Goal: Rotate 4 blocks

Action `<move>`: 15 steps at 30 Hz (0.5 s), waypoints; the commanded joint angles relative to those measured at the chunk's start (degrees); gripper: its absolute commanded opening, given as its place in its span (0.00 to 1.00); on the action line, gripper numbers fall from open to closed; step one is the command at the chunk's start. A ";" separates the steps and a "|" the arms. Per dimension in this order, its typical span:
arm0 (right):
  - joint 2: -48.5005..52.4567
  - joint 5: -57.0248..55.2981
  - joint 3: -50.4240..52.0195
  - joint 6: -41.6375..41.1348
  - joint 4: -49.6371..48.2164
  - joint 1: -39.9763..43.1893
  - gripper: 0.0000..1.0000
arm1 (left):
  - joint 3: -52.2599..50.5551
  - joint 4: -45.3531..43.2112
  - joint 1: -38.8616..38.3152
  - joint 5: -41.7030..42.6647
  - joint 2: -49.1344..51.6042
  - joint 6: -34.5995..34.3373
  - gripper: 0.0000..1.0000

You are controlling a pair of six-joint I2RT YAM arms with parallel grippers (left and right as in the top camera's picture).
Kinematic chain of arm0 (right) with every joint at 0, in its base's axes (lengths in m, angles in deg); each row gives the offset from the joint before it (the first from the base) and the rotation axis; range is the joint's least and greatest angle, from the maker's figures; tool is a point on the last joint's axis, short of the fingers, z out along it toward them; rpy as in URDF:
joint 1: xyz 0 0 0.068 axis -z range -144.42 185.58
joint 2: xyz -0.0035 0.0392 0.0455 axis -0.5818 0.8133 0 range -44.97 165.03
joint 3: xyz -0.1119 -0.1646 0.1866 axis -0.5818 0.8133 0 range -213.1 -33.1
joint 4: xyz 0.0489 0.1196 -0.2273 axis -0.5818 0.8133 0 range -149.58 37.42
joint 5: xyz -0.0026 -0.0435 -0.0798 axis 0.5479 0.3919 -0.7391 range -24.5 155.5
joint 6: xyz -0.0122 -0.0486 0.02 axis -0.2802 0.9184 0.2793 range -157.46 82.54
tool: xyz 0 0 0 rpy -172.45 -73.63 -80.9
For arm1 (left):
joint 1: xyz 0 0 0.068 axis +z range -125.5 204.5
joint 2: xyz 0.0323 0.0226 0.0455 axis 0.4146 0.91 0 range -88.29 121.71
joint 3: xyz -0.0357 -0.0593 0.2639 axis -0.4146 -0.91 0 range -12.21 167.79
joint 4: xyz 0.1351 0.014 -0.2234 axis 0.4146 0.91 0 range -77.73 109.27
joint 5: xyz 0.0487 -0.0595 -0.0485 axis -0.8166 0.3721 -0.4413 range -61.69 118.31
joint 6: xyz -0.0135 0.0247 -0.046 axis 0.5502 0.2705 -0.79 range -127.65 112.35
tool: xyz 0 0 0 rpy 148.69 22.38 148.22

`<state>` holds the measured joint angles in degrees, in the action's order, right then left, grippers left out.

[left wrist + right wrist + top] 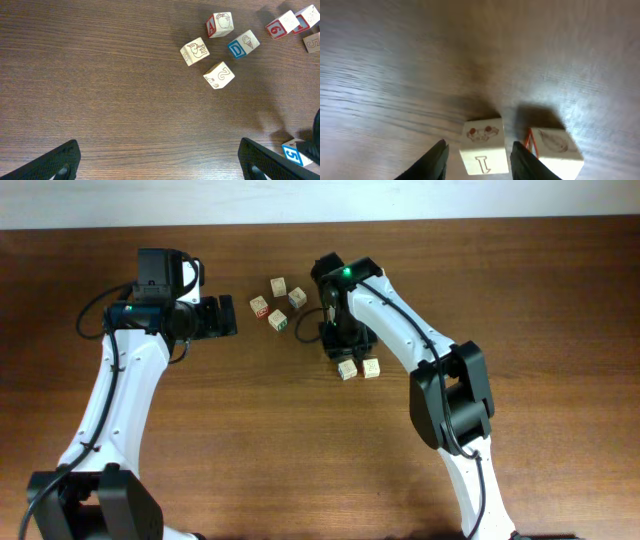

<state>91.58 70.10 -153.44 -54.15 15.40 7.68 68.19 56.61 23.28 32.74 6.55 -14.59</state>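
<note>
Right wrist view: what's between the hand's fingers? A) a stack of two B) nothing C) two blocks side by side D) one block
D: a single block marked I lies on the table between the fingers; the other block sits outside them, to the right in this view.

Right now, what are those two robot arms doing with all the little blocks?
The right hand is down at the table, with its two fingers on either side of a wooden letter block. A little gap shows on each side, so it is not squeezing the block. A second block sits just beside it. The left hand hangs wide open and empty, and the other blocks lie untouched a bit ahead of it.
</note>
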 commanded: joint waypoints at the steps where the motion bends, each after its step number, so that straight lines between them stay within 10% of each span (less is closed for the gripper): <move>1: -2.05 0.02 -6.56 4.72 -6.05 -0.33 0.50 | 1.07 -0.07 -0.13 -0.22 0.31 -0.33 0.99; 15: 12.52 -2.29 -6.58 20.02 -41.07 -1.57 0.78 | 1.07 -0.07 -0.13 -0.22 0.31 -0.33 0.99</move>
<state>103.15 69.23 -159.36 -36.21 -23.92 6.32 68.19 56.63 23.26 32.74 6.60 -14.61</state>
